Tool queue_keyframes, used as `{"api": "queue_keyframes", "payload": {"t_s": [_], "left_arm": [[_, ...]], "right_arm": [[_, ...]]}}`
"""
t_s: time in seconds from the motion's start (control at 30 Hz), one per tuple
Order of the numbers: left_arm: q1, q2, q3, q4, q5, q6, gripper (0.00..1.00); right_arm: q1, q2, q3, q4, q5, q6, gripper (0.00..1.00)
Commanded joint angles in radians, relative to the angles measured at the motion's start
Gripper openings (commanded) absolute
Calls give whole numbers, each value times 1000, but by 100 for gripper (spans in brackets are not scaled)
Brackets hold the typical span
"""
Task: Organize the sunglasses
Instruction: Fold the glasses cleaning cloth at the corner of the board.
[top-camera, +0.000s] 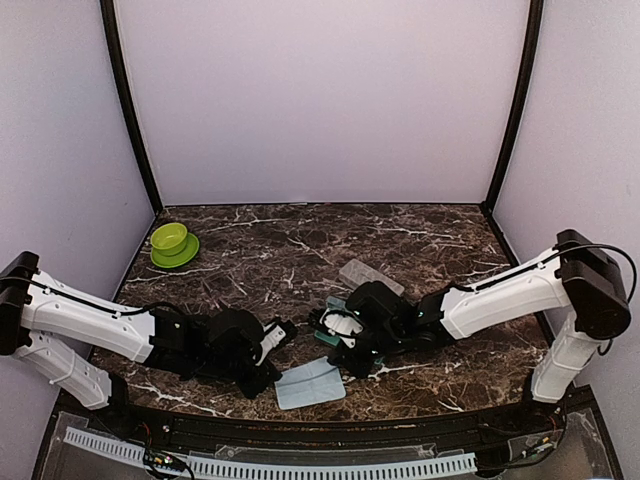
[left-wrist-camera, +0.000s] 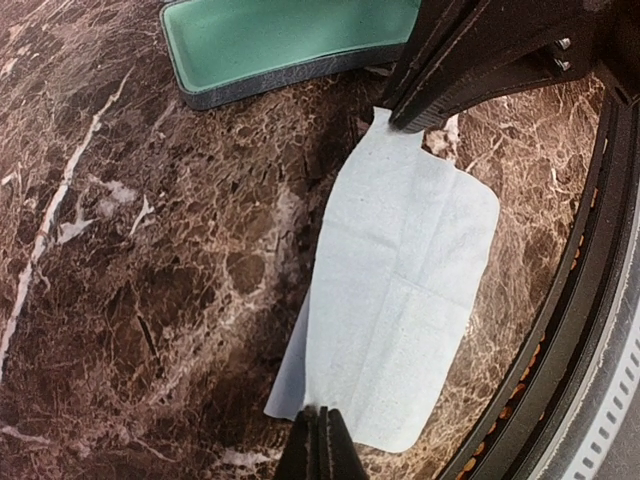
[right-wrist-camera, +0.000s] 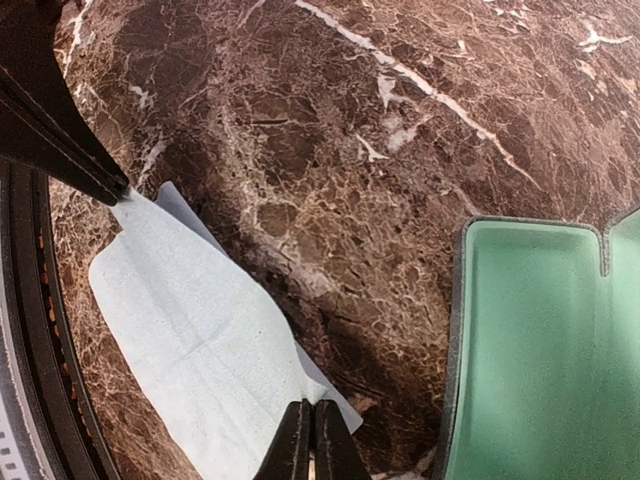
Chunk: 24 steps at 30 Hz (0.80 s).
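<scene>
Green bowl (top-camera: 173, 243) overhead only; wrist shows left claw (left-wrist-camera: 320, 415) pinching cloth (left-wrist-camera: 400, 290).

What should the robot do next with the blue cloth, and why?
Probably lift the cloth a little with both arms together. The left gripper and the right gripper are each shut on opposite ends of it. Its held edge is raised off the table, and the open case sits close by.

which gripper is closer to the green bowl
Left. The left gripper pinches a corner of the cloth, right of the green bowl; the right gripper pinches another corner farther right, by the open case.
</scene>
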Motion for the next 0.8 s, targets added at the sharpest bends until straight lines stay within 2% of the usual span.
{"api": "queue_keyframes", "payload": {"t_s": [0.0,0.77], "left_arm": [[-8,-27,-6,-31,-3,6,0],[-47,0,-21,-3,18,-34,0]], "right_arm": [[23,-36,-15,35,14,19,5],[53,-63,-80,72,18,73,3]]}}
